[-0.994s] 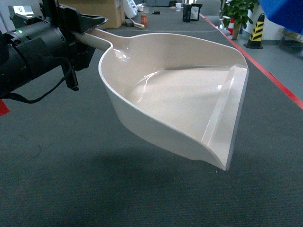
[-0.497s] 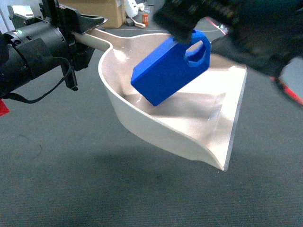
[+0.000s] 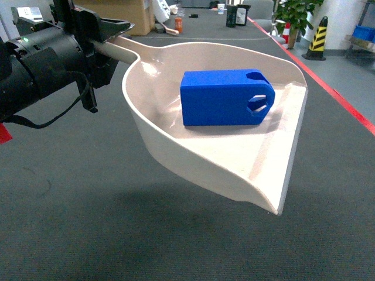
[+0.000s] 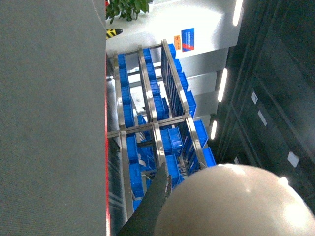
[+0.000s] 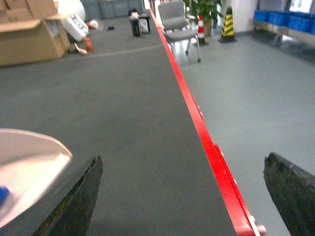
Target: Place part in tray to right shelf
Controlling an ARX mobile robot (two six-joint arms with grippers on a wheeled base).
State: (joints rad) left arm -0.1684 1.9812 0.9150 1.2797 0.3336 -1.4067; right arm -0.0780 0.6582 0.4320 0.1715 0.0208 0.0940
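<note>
The cream tray point(image 3: 234, 158) hangs above the dark floor, and my left gripper point(image 3: 102, 50) is shut on its long handle point(image 3: 123, 52) at the upper left of the head view. The bright-blue part point(image 3: 225, 98) lies on its side inside the tray, handle hole toward the front lip. In the left wrist view the tray's rounded handle end point(image 4: 231, 201) fills the lower right beside one dark finger point(image 4: 155, 201). My right gripper point(image 5: 182, 196) is open and empty, off to the right of the tray rim point(image 5: 29, 157). A stainless-steel shelf point(image 4: 152, 123) stands far off.
A red floor line point(image 5: 206, 132) runs past the tray's right side. Blue crates point(image 4: 172, 140) fill the steel rack. A cardboard box point(image 5: 29, 37), a chair point(image 5: 179, 22), a striped bollard point(image 3: 319, 35) and a potted plant point(image 3: 296, 14) stand at the back.
Half a second ago my right gripper held the blue part tilted over the tray. It has let go and left the head view. The part now lies flat in the tray.
</note>
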